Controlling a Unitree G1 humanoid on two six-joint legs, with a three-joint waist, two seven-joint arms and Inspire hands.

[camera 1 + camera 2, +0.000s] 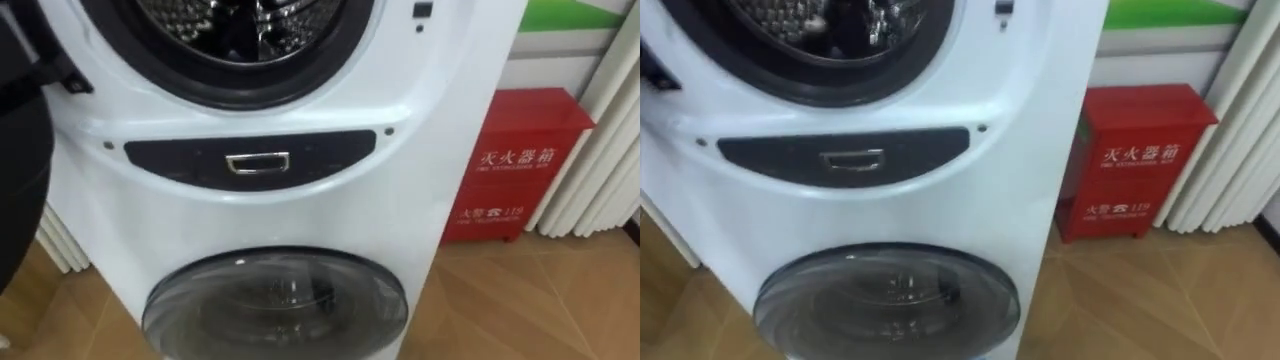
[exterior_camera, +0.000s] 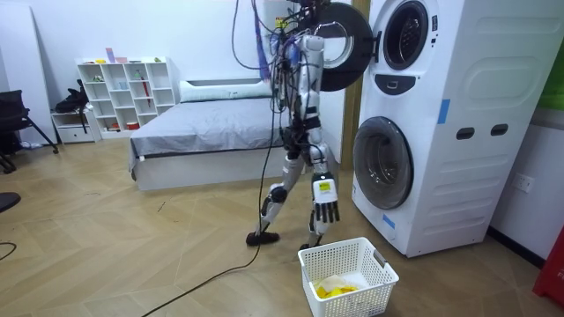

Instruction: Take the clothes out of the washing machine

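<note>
Clothes are partly out, as far as you can judge: one yellow piece lies in the bottom of the white basket on the floor, just in front of the stacked washing machine. A pale piece also lies in that basket.

Your robot stands upright facing the machine, close to it, with the basket by its feet. The upper door is swung open, so that step is done. The lower door is shut.

The right hand hangs at the robot's side above the basket, fingers relaxed and pointing down, holding nothing. That fits a hand that has let its load go, though you should take that as a guess.

The head camera looks at the lower rim of the upper drum. A dark shape sits in the middle of that drum, and you cannot tell whether it is cloth or part of the drum itself. No plainly readable garment lies on the part of the drum floor in view.

What is left, by my reading: look deeper into the upper drum, reach in for anything there, and carry it down to the basket. Mind the red cabinet beside the machine when you shift your stance
</note>
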